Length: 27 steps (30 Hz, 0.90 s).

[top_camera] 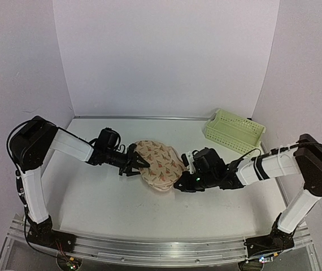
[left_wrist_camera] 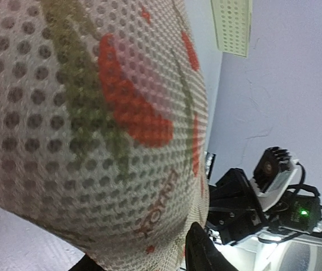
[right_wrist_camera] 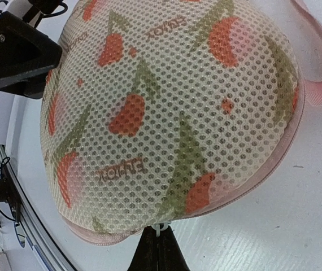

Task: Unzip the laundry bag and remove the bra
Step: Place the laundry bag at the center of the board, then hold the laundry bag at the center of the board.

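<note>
Right gripper [right_wrist_camera: 159, 253], pinched together on the zip pull [right_wrist_camera: 159, 228], needs a gentle tug: the laundry bag [right_wrist_camera: 172, 113] is light, soft mesh; left gripper [top_camera: 138, 164] hold unclear.

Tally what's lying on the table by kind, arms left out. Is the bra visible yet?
Laundry bag: 1
Pale-green plastic basket: 1
Bra: 0 in view in any camera
Total: 2
</note>
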Each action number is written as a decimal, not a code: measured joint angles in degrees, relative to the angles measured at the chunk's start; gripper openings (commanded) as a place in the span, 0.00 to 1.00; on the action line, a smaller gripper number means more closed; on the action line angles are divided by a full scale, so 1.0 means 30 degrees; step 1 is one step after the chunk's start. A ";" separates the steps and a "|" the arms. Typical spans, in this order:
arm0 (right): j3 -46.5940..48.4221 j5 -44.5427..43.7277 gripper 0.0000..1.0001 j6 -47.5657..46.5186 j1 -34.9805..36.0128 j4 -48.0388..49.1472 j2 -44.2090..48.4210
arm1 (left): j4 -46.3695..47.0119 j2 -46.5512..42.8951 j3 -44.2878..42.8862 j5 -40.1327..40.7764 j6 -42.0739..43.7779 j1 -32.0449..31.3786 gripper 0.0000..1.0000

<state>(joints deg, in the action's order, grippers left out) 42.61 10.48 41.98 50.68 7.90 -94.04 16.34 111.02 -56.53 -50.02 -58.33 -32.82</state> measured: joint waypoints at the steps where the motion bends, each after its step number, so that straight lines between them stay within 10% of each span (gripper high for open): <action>1: 0.0255 0.0000 0.00 0.0051 0.0051 -0.0015 -0.0226 | -0.0750 -0.0146 -0.0015 0.0386 0.0415 0.0015 0.44; 14: 0.4583 0.0313 0.00 0.0189 0.0583 -0.1013 -0.3614 | -0.8378 -0.4058 -0.0036 0.5093 0.3395 0.0306 0.65; 27: 0.9340 0.0809 0.00 -0.0204 0.1290 -0.2535 -0.7286 | -0.8517 -0.7329 0.2025 0.4510 0.1996 0.0335 0.72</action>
<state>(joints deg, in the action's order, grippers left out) 70.63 12.91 41.36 54.54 0.30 -115.90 -9.21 89.03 -50.46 -36.49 -52.34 -31.81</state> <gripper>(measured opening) 0.018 0.710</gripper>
